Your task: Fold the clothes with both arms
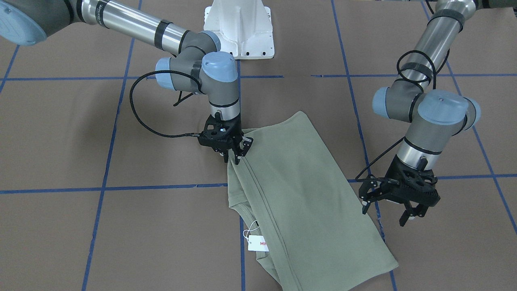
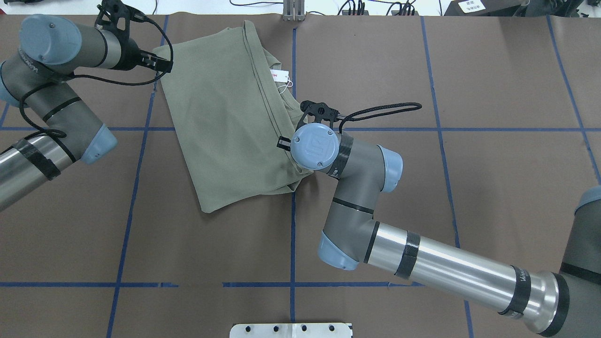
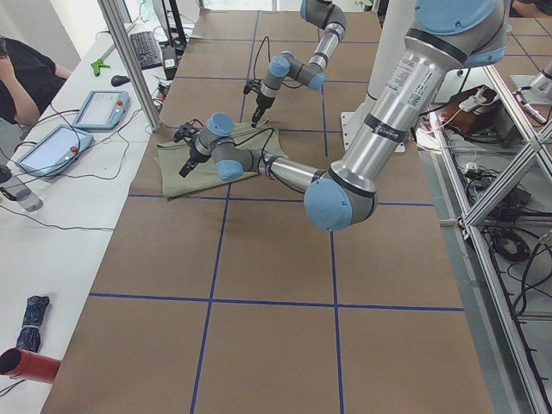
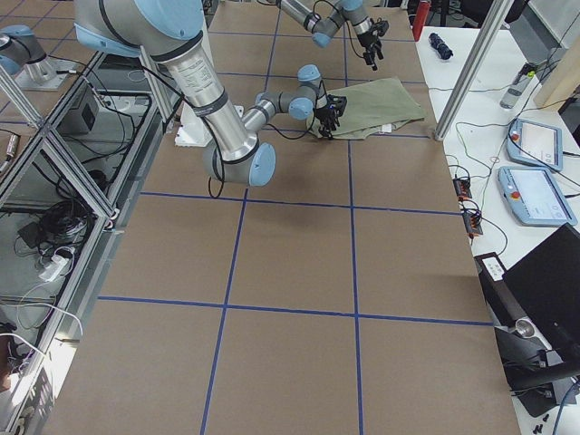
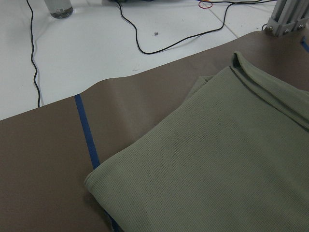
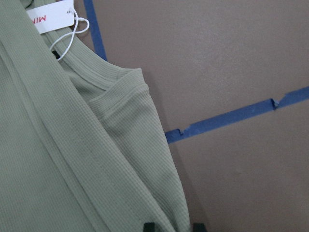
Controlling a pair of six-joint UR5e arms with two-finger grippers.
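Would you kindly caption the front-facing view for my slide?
Right gripper is closing on folded sage-green knit shirt; left gripper hovers open.

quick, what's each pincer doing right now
left pincer: open, holding nothing, beside the shirt
right pincer: closing on the shirt's edge

Brown table cover (image 2: 493, 211) with blue tape grid (image 2: 293, 234). White pedestal base (image 1: 238, 28). Side bench (image 3: 78, 241): keyboard (image 3: 161, 50), red tube (image 3: 26, 365), loose cables (image 3: 52, 226).

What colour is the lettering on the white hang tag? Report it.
Red, on the white paper hang tag; clearest in the right wrist view.
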